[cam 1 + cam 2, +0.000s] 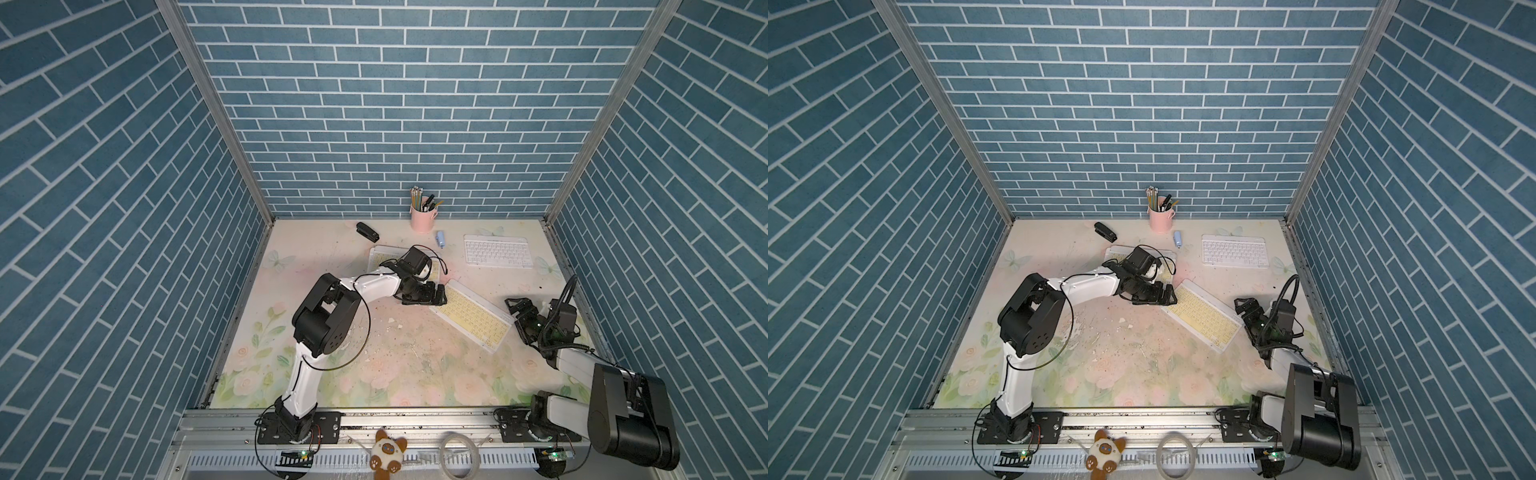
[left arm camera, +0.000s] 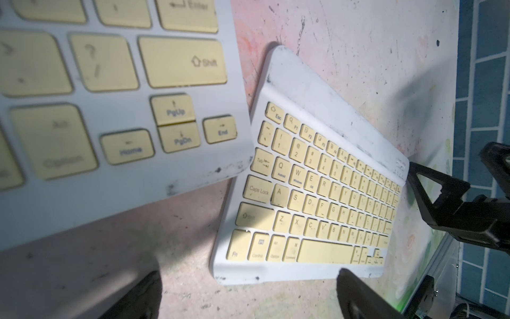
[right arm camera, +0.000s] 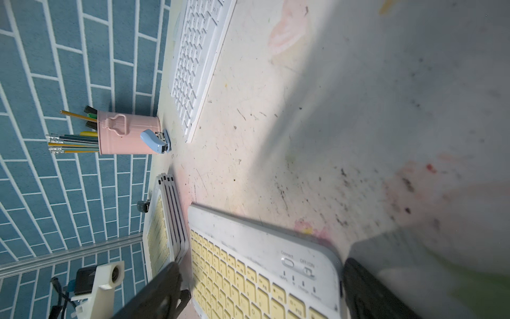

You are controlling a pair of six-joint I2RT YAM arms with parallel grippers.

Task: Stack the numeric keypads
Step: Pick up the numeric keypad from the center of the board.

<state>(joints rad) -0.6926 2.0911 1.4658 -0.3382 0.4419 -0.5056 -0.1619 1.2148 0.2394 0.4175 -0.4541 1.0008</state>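
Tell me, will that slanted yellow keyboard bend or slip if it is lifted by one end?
Probably stiff: the yellow keyboard lies flat as a thin hard slab, like those in the stack. Likely light, being so slim. Its smooth white frame might slip in a pinch, and held by one end it could tilt down.

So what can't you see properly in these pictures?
- Stack of slim white keyboards with pale yellow keys: the white left arm covers most of it in both top views. The right wrist view shows it only at a slant, so the count is unsure.
- Flat white keyboard with white keys: key letters too small in both top views.
- Black left gripper: fingers cut off by the left wrist picture's edge.
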